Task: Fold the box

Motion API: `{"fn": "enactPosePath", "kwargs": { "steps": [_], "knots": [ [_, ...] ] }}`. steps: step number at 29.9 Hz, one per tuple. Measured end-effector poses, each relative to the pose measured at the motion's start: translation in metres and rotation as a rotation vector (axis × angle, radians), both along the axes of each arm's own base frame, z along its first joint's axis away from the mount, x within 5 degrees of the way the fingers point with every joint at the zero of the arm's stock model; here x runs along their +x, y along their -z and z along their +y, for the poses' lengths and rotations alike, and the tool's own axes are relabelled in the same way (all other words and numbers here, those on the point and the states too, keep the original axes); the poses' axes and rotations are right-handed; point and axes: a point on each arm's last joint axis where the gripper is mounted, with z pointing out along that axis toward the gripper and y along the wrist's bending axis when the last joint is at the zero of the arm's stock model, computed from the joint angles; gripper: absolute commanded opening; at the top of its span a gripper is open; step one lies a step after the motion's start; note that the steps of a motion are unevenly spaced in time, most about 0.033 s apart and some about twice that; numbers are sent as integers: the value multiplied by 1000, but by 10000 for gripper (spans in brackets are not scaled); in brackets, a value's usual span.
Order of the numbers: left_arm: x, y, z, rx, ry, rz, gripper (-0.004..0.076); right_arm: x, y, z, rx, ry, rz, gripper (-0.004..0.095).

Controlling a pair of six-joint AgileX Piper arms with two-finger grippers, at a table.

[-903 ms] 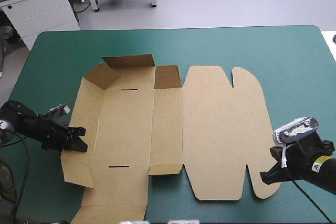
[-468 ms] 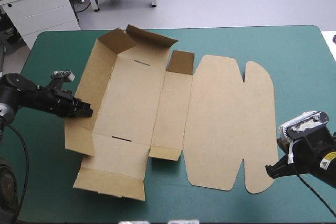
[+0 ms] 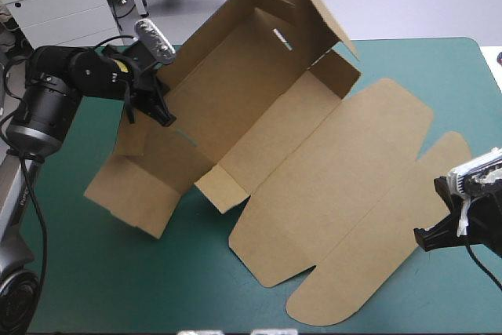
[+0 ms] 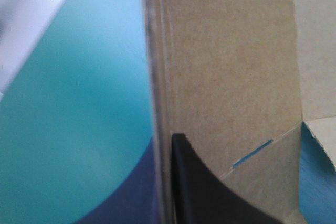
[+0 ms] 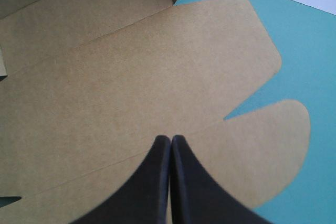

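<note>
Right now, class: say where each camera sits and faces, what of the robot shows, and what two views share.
High view: above and behind, looking down at the table; left tool holding the box, right tool.
Left wrist view: above that wrist, facing box wall; both fingers.
Right wrist view: above that wrist, facing lid flaps; shut right tool.
Shared: the box.

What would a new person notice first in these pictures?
The brown box stands out, its tray part tilted high above the teal-green cover at the left. The left claw grips its wall there, while the lid lies flat toward the shut right claw.
</note>
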Motion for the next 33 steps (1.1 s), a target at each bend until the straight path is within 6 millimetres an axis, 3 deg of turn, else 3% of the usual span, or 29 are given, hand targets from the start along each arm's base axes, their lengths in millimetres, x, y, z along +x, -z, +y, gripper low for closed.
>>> {"fn": "enactPosePath", "kwargs": {
  "steps": [5,14,21,27,33],
  "knots": [
    [-4,-9,-52,91,136,-203,-10,0,0,-2,18,40,5,-20],
    [-4,24,-116,318,299,-273,-10,0,0,-2,36,52,8,-20],
    [-10,26,-124,372,308,-338,-10,0,-1,-2,43,56,8,-20],
    [-30,60,-116,484,305,-361,-10,0,-1,-2,70,72,15,-20],
    [-56,81,-106,497,303,-495,-10,0,-1,-2,108,95,25,-20]
  ]
}}
